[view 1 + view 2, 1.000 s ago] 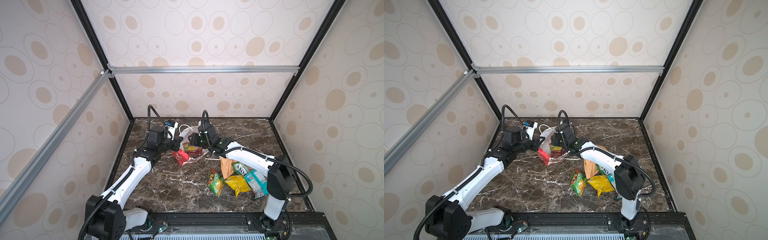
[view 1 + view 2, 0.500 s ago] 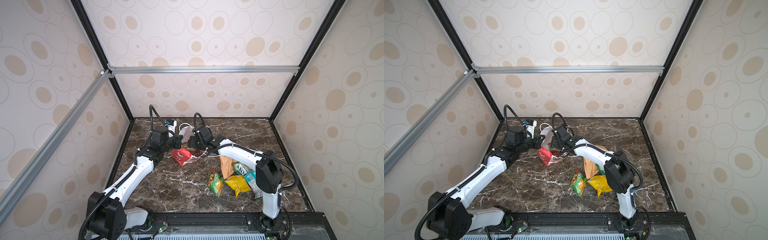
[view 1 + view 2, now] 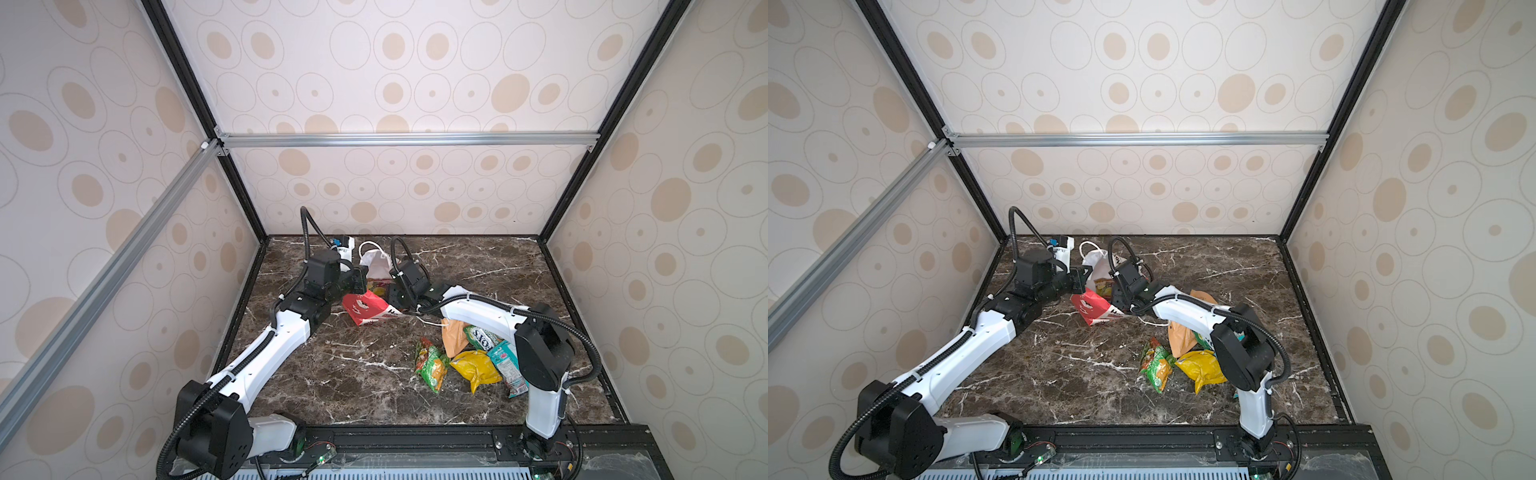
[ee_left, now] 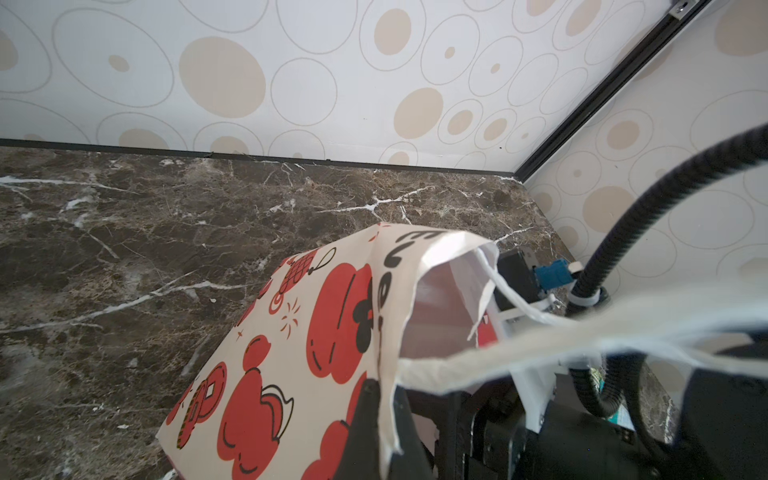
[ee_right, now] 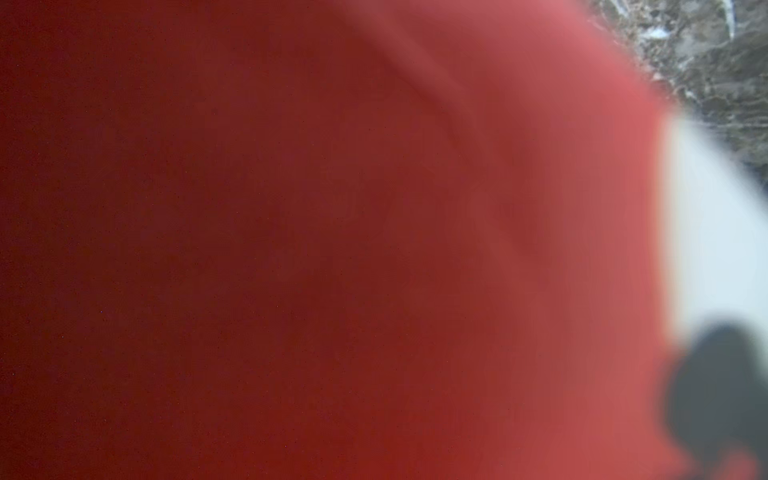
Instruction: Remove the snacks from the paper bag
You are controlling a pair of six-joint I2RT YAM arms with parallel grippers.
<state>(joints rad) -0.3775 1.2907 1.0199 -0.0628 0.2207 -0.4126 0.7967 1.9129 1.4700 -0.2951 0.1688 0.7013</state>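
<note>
Near the back left of the marble tabletop [image 3: 332, 374], well clear of the front edge: the red paper bag [image 3: 369, 311] with cartoon prints, lying tilted, red base toward the middle and white-lined mouth toward the back edge. Clamped on the bag's rim: the left gripper [image 4: 384, 401], black jaws closed tight on either side of the paper edge in the left wrist view, with a white cord handle [image 4: 519, 357] draped blurred across the lens. At the bag's mouth from the other side in both top views: the right gripper [image 3: 390, 296], tips hidden by the paper, so open or closed cannot be told; nothing but blurred red paper and a sliver of marble in the right wrist view. Just inside the mouth, between the two grippers: an orange packet [image 3: 376, 286], partly covered. Out on the tabletop toward the front right, clustered beside and partly under the right arm: tan kraft pouch [image 3: 453, 340], green FOX'S packet [image 3: 482, 338], yellow packet [image 3: 476, 370], teal packet [image 3: 505, 368] and, nearest the middle, green-and-red packet [image 3: 430, 365], several touching or overlapping.
</note>
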